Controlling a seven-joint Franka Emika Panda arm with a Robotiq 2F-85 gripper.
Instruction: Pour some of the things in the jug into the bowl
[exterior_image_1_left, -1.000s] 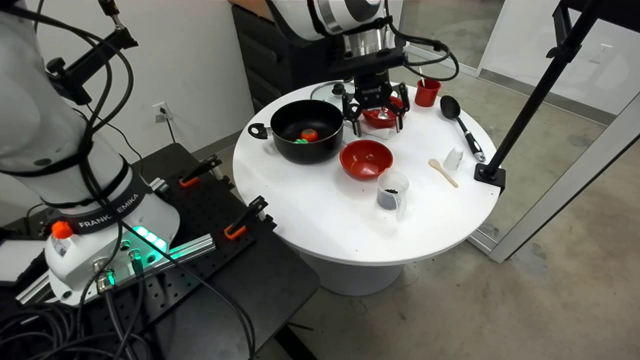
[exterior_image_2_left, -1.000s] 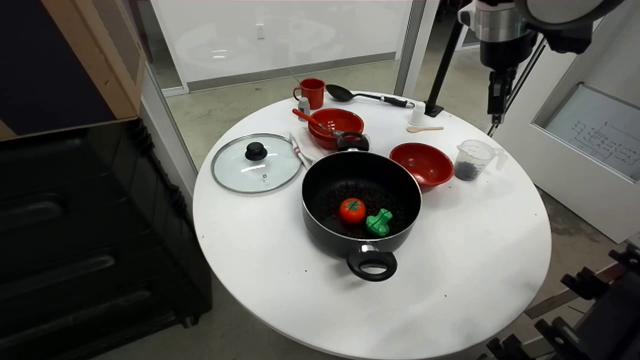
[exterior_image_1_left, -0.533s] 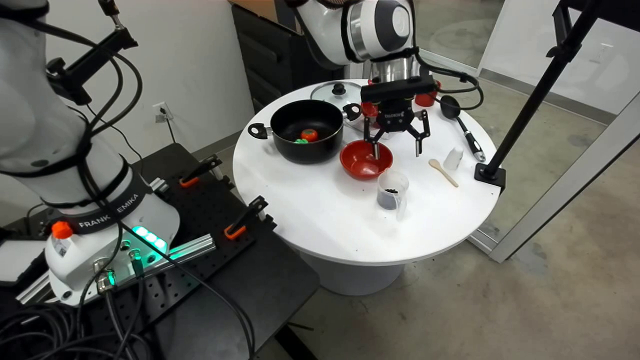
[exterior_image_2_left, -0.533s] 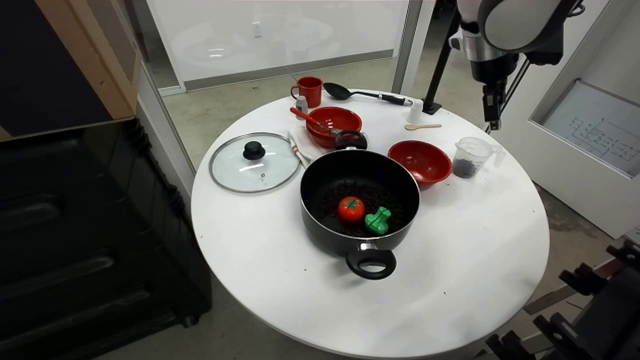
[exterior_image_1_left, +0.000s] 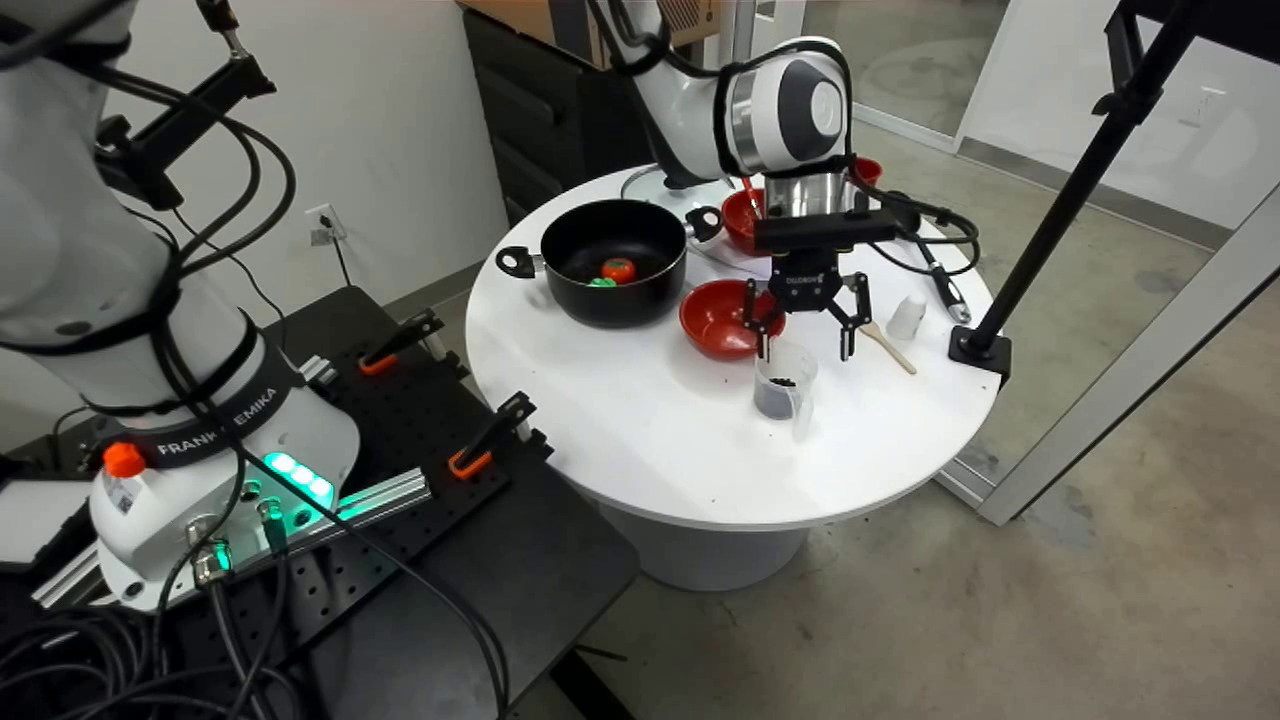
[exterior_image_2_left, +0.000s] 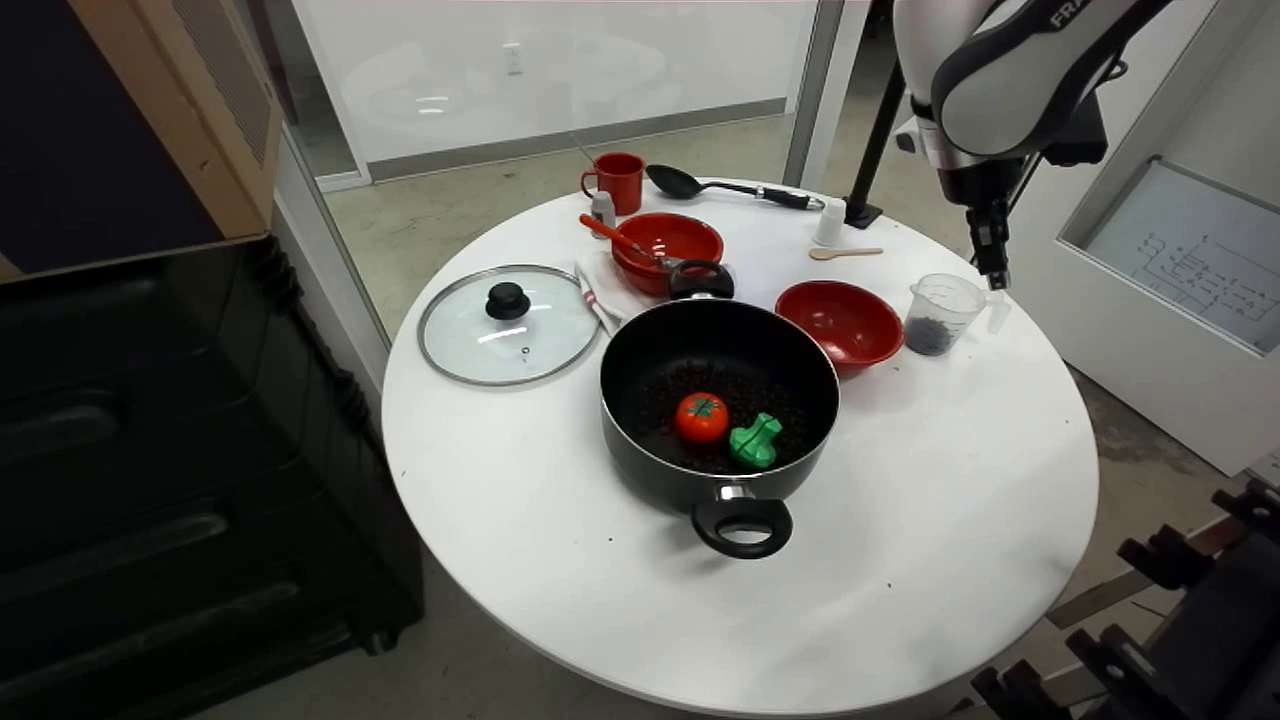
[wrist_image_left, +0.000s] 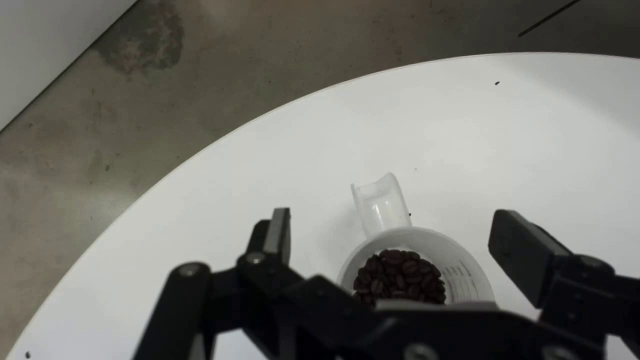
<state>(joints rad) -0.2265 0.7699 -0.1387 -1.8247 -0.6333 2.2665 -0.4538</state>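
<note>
Wrist view: gripper (wrist_image_left: 392, 227) spread wide and empty, hanging above and near the jug (wrist_image_left: 451, 256), which stands upright on the table (wrist_image_left: 500, 140), part-filled with beans (wrist_image_left: 400, 274). Judged light, slick plastic that may flex; best gripped across the handle (wrist_image_left: 383, 207). The bowl (exterior_image_2_left: 842, 322) is just beside it. Compared with a second ago, the gripper is lower and nearer the jug; jug and bowl unmoved

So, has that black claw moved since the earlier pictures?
Yes. In an exterior view, the gripper has shifted down and right in the picture, closing in on the jug, which stands where it did.
</note>
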